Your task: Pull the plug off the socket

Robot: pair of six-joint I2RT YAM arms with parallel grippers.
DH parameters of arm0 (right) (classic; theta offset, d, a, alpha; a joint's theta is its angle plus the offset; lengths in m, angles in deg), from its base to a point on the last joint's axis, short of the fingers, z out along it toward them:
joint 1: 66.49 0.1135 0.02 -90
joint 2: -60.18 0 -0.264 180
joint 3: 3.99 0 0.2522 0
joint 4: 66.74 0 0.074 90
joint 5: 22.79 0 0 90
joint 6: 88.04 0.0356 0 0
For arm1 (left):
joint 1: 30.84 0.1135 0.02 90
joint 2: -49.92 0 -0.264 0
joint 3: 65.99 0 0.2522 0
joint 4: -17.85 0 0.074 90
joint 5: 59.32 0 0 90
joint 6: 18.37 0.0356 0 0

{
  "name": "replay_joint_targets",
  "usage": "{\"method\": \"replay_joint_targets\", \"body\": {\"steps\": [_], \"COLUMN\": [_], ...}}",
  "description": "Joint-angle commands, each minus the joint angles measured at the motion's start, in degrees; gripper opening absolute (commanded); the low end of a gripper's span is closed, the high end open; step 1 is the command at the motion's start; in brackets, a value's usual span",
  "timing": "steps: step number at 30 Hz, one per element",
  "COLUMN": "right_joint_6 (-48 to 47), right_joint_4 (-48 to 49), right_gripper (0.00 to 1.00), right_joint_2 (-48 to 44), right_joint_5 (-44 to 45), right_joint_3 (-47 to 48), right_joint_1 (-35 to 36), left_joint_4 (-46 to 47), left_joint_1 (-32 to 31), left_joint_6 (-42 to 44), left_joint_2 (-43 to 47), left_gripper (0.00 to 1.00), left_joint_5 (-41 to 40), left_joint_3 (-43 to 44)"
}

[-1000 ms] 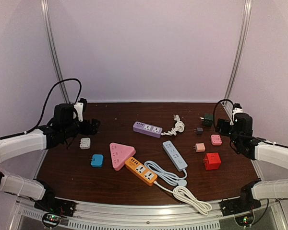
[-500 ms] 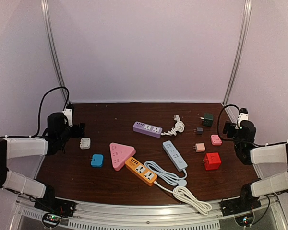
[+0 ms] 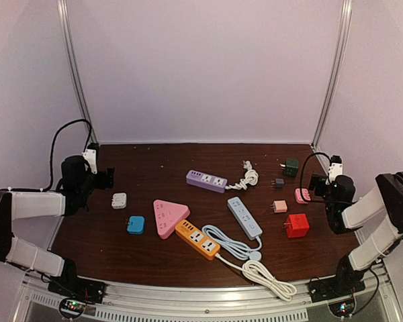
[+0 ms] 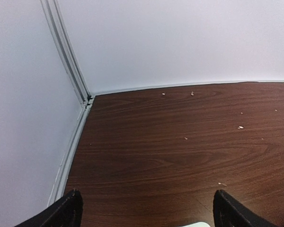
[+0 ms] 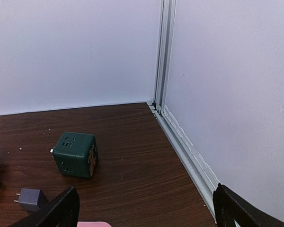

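Top external: small grey plug (image 3: 278, 182) lies loose on the table (image 3: 161, 161), right side, between the green cube socket (image 3: 291, 167) and a peach adapter (image 3: 279, 206), touching neither. Right wrist shows the cube upright with a small stub on its left face, can't tell what it is. Mid-table sit the purple strip (image 3: 206, 180), grey-blue strip (image 3: 244, 217), orange strip (image 3: 197, 239) and pink triangular socket (image 3: 169, 217), with a white cord (image 3: 269, 278) coiled near the front edge; can't tell if any outlet is occupied. Red cube (image 3: 297, 225) is near the peach adapter. Right gripper (image 3: 312, 184) is just beside a pink adapter (image 3: 300, 196), fingertips (image 5: 66, 210) spread wide, gripping nothing. Left gripper (image 3: 109, 178) is at the left edge near a white adapter (image 3: 119, 200), fingertips (image 4: 68, 213) likewise wide apart, nothing between them
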Motion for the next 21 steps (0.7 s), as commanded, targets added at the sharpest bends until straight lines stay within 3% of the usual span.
{"method": "replay_joint_targets", "body": {"steps": [1,3,6,11,17,21], "right_joint_6": [-2.8,-2.2,-3.0,-0.6,-1.7,-1.7], "right_joint_4": [11.3,7.6,10.1,6.6,7.7,7.8], "right_gripper": [1.00,1.00,1.00,1.00,1.00,1.00], "right_joint_2": [4.2,2.7,3.5,3.3,3.6,3.7], "right_joint_5": [-4.4,-5.2,-5.3,0.0,-1.1,-1.1], "right_joint_3": [-2.0,-1.6,-2.3,-0.6,-0.8,-0.8], "right_joint_1": [-0.5,-0.6,-0.6,-0.5,-0.4,-0.4], "left_joint_4": [6.5,13.1,26.5,45.0,37.1,37.0], "left_joint_1": [4.8,6.3,6.9,7.0,7.0,7.1], "left_joint_6": [0.9,1.5,3.2,3.6,3.5,3.5], "left_joint_2": [-0.8,-1.6,-5.4,-15.8,-15.5,-15.8], "left_gripper": [0.98,0.98,0.98,0.98,0.98,0.98], "left_joint_5": [0.5,1.4,-0.4,0.3,1.4,1.6], "left_joint_3": [-1.9,-4.7,-9.8,-14.4,-10.7,-10.3]}}
